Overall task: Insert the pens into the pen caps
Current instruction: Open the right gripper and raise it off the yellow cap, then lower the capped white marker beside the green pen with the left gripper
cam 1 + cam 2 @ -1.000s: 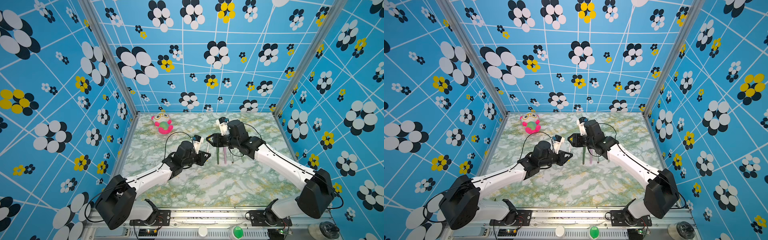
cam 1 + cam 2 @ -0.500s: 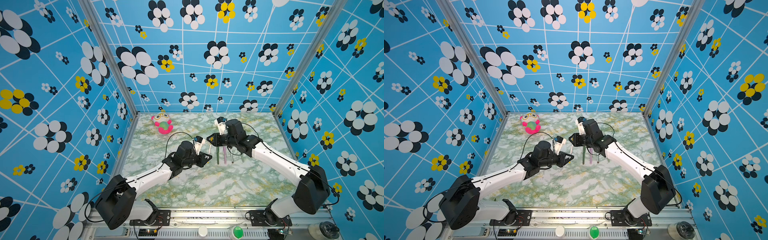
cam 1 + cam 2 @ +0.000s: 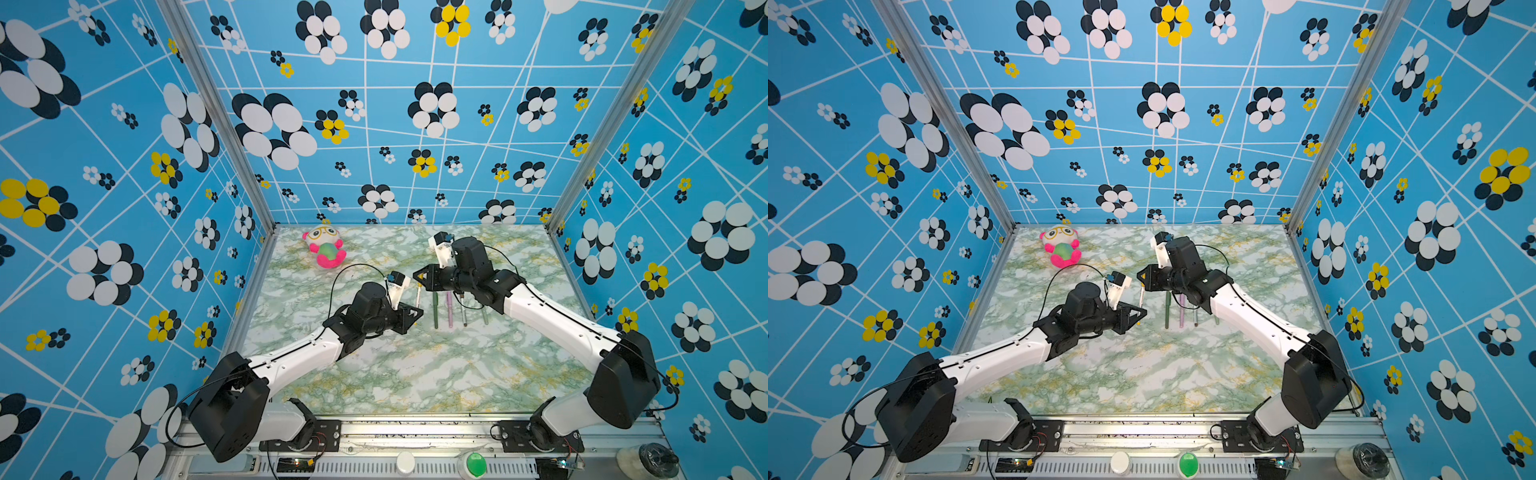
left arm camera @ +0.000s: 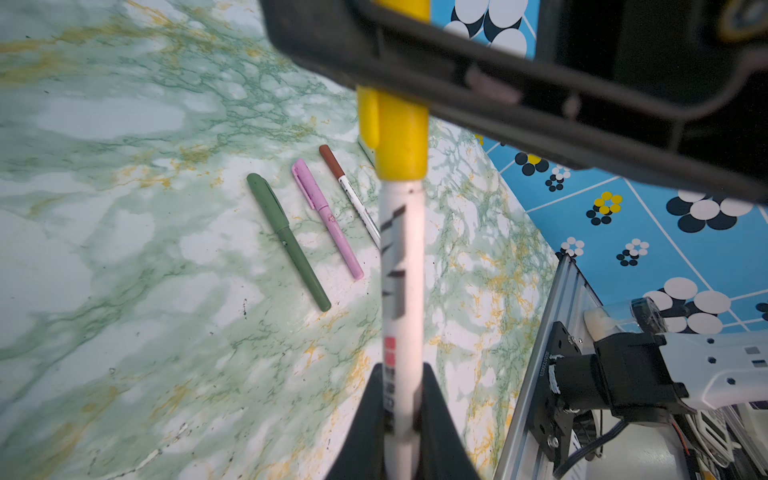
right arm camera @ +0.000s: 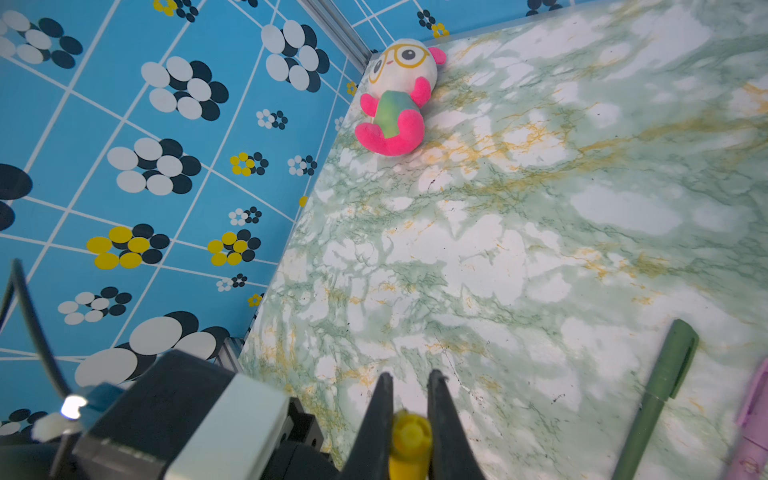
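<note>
- While the left gripper [image 4: 401,399] is clamped tight on the lower barrel of the white pen [image 4: 402,266], it holds that pen in the air over the middle of the tabletop [image 3: 415,374], writing end pointing toward the back edge.
- The right gripper [image 5: 410,376] meets it from the back. Its jaws are pinched in on the yellow cap [image 4: 401,137], one on either side, so both arms hold the same pen.
- The white barrel runs straight into the cap's mouth and no bare tip shows. Whether the cap is pressed fully home cannot be told.
- Just to the right of the grippers, four more pens lie side by side on the tabletop, roughly parallel and running front to back.
- These are the green pen [image 4: 286,239], the pink pen [image 4: 328,224], the brown-capped pen [image 4: 353,195] and the pale green pen [image 3: 484,316].
- The first three plainly wear their caps. The far end of the pale green one is hidden under the right arm.
- No loose cap shows anywhere, so the task looks nearly done. This fifth pen is likely the last, needing only a firm push, a release and laying down.
- A plush toy [image 3: 324,249] sits near the back left corner, well apart from the pens.
</note>
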Tool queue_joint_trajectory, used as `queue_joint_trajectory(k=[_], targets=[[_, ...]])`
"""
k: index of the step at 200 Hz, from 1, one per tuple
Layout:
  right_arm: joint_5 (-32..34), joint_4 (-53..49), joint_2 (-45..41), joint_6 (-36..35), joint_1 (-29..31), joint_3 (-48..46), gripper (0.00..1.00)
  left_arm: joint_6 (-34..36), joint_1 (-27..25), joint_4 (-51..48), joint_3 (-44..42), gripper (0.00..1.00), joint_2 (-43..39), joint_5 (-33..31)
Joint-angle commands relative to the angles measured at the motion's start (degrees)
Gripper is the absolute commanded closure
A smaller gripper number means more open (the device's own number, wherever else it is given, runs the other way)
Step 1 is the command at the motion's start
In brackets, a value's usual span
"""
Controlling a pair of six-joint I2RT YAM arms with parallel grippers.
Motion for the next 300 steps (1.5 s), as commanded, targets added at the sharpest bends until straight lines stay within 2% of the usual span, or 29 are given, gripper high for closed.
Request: queue_joint_trajectory(k=[1,39,136,234,300], targets=[[-0.7,-1.8,-0.4,-0.3,-0.2,-2.2,0.98,4.7,0.0,6.8,0.4,1.00,-2.9,-2.7],[-1.9,-2.0,-0.8,0.0,-0.2,-3.3,0.98,9.3,0.1,9.5,2.8,1.00,-3.0,-4.2],[-3.4,0.3,-1.0,1.7,0.0,-6.6,0.98,12.2,0.3,19.4,6.8,1.00,0.3,-6.6],[-3.7,4.5,-1.0,5.5,2.5,-13.4,0.99,11.2,5.5,23.3,15.9,1.00,4.6,-4.7],[-4.2,8.6,2.0,9.3,5.8,-16.3,0.99,10.5,8.4,26.0,20.2,1.00,7.2,-3.4]])
